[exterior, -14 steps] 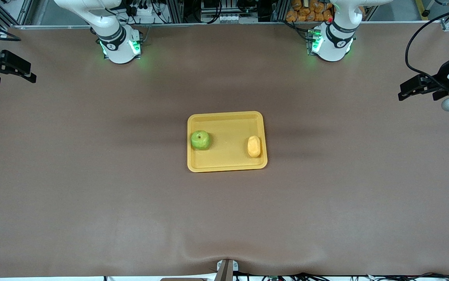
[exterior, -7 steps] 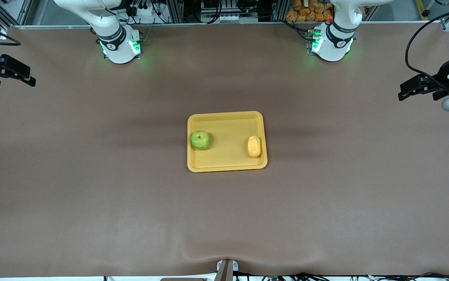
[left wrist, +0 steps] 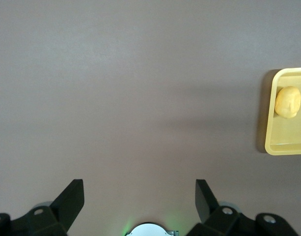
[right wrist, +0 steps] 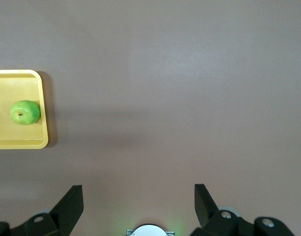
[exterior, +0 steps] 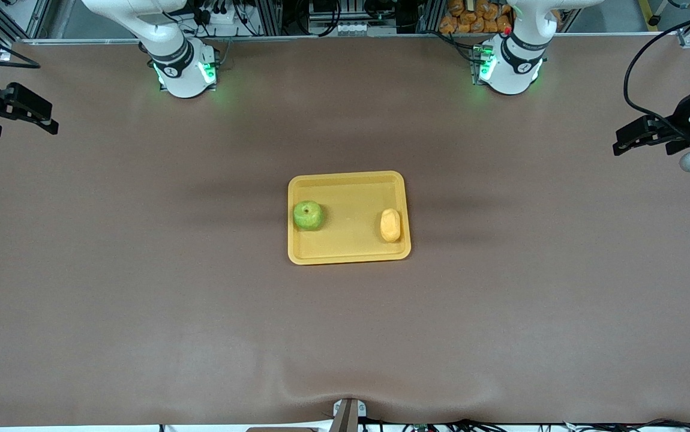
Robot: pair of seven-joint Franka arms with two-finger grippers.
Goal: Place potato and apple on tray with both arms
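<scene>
The left gripper (left wrist: 139, 199) shows only the tips of its two black fingers (left wrist: 71, 201) in its own wrist view, spread wide with bare brown table (exterior: 141, 300) between them and nothing in the gap; the rest of the fingers and the hand body are cut off at the picture's edge. In the front view this gripper (exterior: 621, 144) hangs over the left arm's end of the table, its arm mostly out of frame. The right gripper (right wrist: 139, 196) stands the same way: fingers apart, empty, only their tips in view, with the table below. From the front it (exterior: 51, 123) sits over the right arm's end of the table, partly clipped by the picture's border. Both are well apart from the tray.

The tray (exterior: 349, 255) lies near the middle of the table. The apple (exterior: 308, 215) rests in it at the side toward the right arm's end, close to the rim, stem dimple up. The potato (exterior: 390, 225) rests in it at the side toward the left arm's end, just beside the rim. The two are well apart, with bare tray floor between them.

Each wrist view catches only one end of the tray: the left shows the potato (left wrist: 287, 102) and a rim corner (left wrist: 268, 147), the right the apple (right wrist: 25, 112) and its rim (right wrist: 42, 142).
</scene>
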